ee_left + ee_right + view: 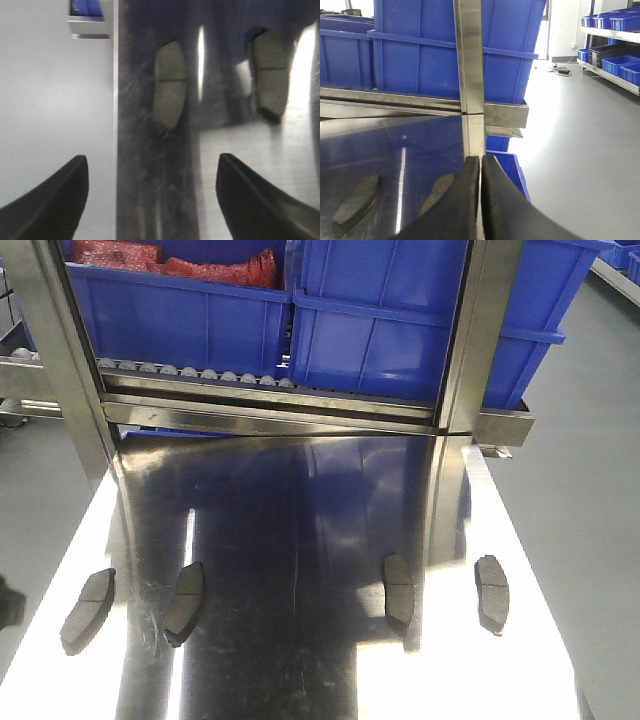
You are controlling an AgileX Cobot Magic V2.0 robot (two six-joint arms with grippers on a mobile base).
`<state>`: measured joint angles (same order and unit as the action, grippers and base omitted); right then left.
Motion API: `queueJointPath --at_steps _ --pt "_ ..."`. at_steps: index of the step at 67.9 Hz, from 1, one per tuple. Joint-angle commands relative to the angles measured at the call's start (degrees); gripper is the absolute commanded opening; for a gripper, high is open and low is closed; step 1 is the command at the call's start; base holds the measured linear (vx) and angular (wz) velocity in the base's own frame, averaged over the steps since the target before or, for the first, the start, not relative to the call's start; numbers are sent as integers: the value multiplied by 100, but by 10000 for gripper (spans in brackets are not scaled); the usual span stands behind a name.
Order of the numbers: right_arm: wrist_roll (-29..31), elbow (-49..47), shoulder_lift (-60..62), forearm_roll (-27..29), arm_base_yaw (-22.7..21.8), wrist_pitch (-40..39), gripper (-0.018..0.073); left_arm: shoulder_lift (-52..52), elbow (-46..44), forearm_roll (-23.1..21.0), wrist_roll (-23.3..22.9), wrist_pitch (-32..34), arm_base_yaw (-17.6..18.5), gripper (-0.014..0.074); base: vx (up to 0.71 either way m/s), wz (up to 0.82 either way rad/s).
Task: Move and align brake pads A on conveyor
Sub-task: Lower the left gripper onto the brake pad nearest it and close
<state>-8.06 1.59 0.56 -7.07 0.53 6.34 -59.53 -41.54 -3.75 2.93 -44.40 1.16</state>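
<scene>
Steel tabletop (300, 530), mirror-bright, carries four brake pads A (184, 603) in rough row, set apart. Left claw (151, 160) spread wide, empty; one pad (171, 90) ahead between its fingers, second pad (270, 75) ahead, off to right. Right claw (481, 161) pressed closed on nothing; two pads (357, 202) low to its left. Blue bins (420, 55) beyond.
</scene>
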Motion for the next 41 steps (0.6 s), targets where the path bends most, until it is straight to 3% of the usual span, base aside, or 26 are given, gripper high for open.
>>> queueJointPath --at_steps 1,10,41 --pt "50 68 80 -54 12 -397 -11 -579 -564 -506 396 67 -2 524 0 0" --pt "50 68 80 -54 12 -397 -11 -1481 -1069 -841 819 -258 -2 524 0 0" --pt "50 68 80 -54 12 -397 -11 -3421 -2065 -805 801 -228 -2 524 0 0"
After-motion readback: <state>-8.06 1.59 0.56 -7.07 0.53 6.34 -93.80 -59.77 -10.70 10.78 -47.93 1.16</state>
